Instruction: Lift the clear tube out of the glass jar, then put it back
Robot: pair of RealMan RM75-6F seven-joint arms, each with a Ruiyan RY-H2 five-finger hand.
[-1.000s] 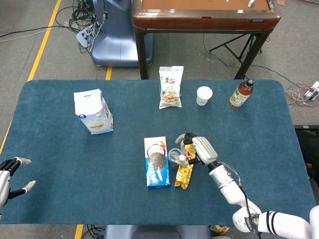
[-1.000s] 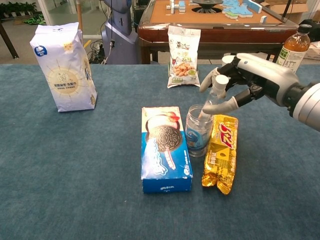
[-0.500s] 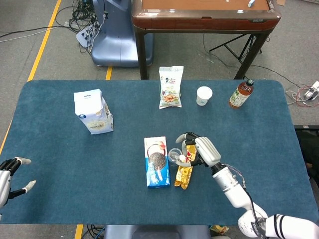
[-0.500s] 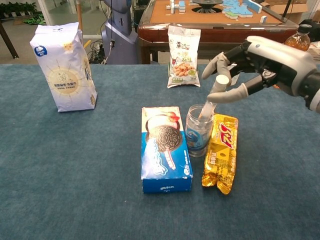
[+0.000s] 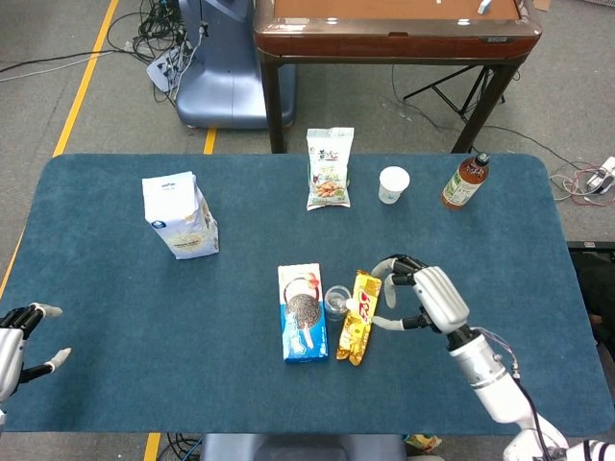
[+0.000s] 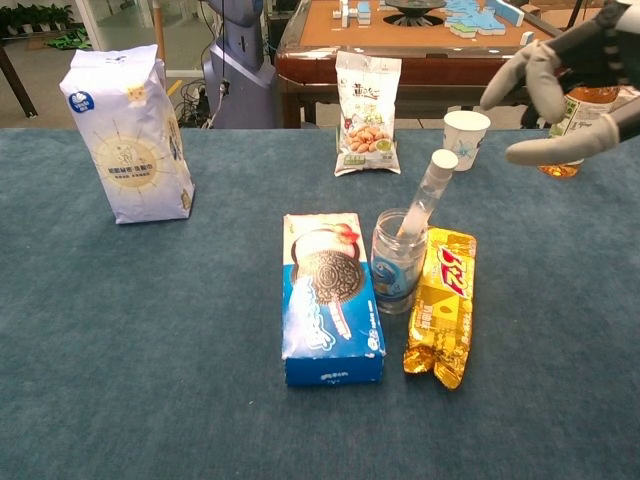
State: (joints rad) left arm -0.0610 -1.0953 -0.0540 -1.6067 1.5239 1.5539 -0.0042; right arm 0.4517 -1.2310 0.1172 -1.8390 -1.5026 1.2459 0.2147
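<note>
From the head view, the right robot hand point(image 5: 430, 296) hangs spread and empty beside the jar point(image 5: 337, 302). From the chest view, the tube point(image 6: 424, 195) leans in the jar (tilted rightward); a careless re-grasp could tip both.

Bright, even light; sharp focus

Silver-grey robot hands with dark inner parts

The right hand point(image 5: 430, 296) has a smooth silver-grey shell over its back, pale grey fingers point(image 6: 545, 80) and black parts between them; behind it runs a white, segmented forearm point(image 5: 495, 379) with a thin cable at the wrist. The left hand point(image 5: 17, 338) shows dark fingers with light grey tips.
</note>
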